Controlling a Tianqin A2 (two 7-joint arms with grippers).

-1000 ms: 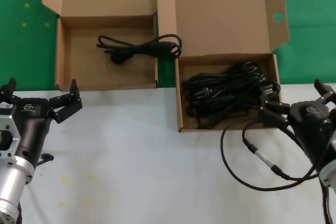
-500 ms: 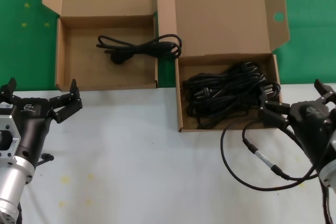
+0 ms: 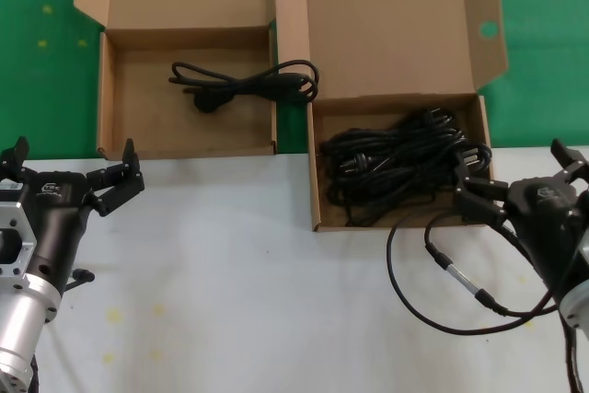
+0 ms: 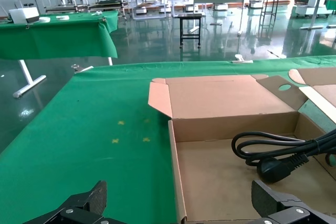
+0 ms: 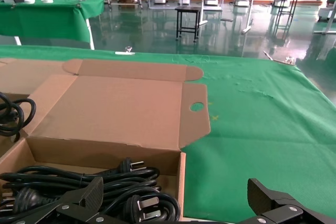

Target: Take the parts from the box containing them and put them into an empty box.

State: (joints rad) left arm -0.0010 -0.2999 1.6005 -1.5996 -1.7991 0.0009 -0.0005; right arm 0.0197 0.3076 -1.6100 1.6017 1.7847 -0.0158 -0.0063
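1. Black cords (image 3: 400,165) fill the holed-lid box (image 3: 317,181); one cord (image 3: 244,85) sits in the plain box (image 3: 109,89).
2. Right gripper (image 3: 515,186) hovers wide open, empty, at the source corner: descend and grasp next.
3. Left gripper (image 3: 74,175) waits open.

Matt brown cardboard boxes (image 3: 189,126), rubbery black cords (image 3: 396,163), green cloth (image 4: 79,145), smooth white tabletop (image 3: 258,301)

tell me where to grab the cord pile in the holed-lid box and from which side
Judging by the head view, take the cords at the raised tangle of loops near the middle of the pile, coming straight down from above. The box walls block any sideways approach, and the loops stand up enough to pinch. The right gripper, open at the box's near right corner, is closest.
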